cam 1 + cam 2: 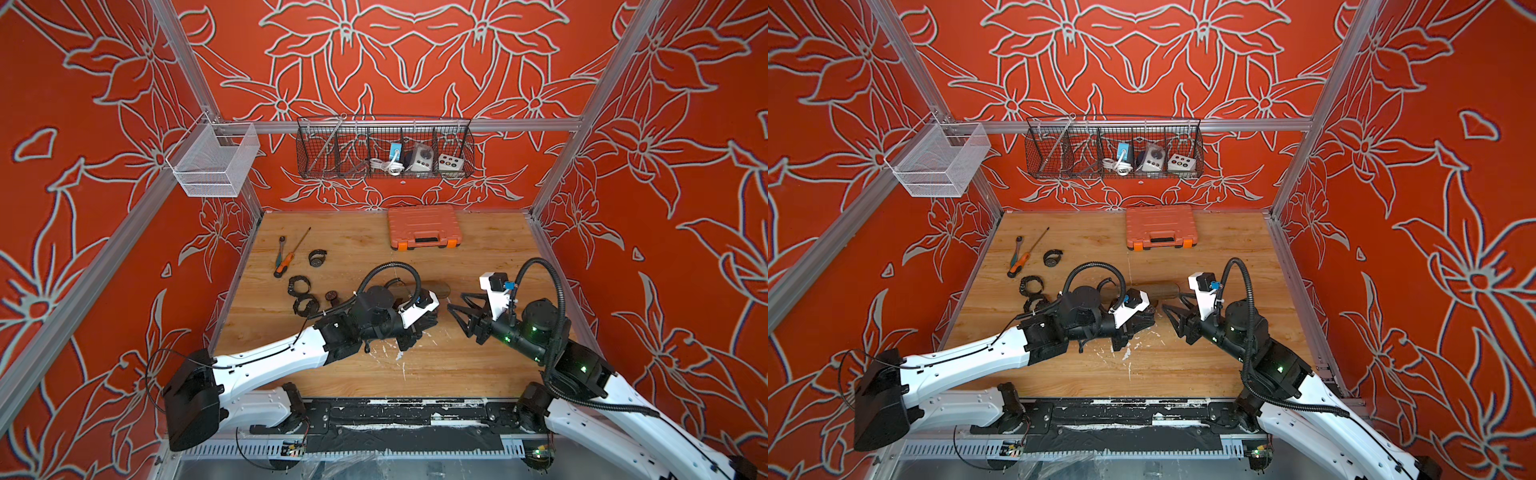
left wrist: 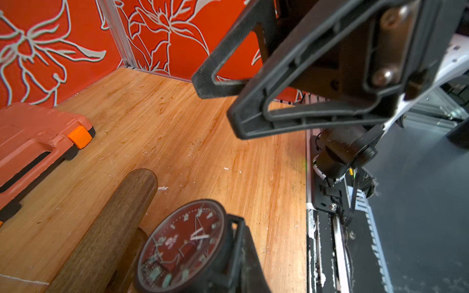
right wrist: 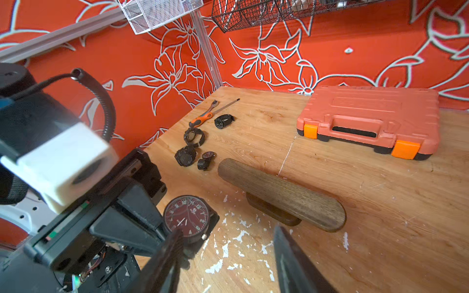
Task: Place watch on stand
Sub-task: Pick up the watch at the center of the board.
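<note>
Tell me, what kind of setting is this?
Likely a robot test cell, not a home: aluminium frame with printed orange walls, a wooden table, a wire basket, an orange tool case.

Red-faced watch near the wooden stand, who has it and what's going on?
The left gripper is shut on the black-strapped watch with the dark red dial, holding it well above the table beside the dark-brown wooden bar stand. The right gripper faces it, jaws open and empty. The watch is not on the stand yet. Four other dark watches, a screwdriver and a small wrench lie further off, with the closed orange plastic case at the back.
</note>
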Controlling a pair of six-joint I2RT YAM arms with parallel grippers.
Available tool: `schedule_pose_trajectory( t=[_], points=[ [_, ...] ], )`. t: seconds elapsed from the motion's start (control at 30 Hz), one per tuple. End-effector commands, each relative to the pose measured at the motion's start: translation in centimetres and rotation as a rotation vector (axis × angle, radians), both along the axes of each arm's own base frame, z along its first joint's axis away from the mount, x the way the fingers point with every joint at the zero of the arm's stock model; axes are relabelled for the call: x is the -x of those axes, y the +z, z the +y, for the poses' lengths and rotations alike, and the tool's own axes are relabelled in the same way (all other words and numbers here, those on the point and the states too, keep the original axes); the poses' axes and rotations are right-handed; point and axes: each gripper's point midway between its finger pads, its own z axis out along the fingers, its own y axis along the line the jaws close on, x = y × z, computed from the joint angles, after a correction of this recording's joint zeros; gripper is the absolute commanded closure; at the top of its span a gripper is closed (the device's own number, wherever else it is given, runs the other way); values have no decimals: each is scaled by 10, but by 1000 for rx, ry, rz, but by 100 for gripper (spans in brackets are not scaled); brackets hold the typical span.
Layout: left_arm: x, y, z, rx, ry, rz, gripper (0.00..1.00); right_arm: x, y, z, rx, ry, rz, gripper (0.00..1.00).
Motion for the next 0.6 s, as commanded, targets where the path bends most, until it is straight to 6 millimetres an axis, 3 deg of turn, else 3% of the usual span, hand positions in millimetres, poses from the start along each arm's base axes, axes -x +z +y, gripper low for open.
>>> schedule_pose_trajectory(
  t=[0.0, 0.1, 0.37, 0.57],
  points=[
    [3, 5, -5, -11, -44, -135, 100, 5, 4, -2, -94, -14, 91, 32],
    [-1, 4, -6, -29, -34, -166, 100, 5, -3, -2, -141, -48, 192, 27],
    [-5, 4, -16, -33, -64, -230, 100, -2, -22, -9, -155, -185, 397, 27],
    [-7, 5, -23, -38, -86, -247, 100, -4, -19, -6, -203, -199, 427, 30]
  ],
)
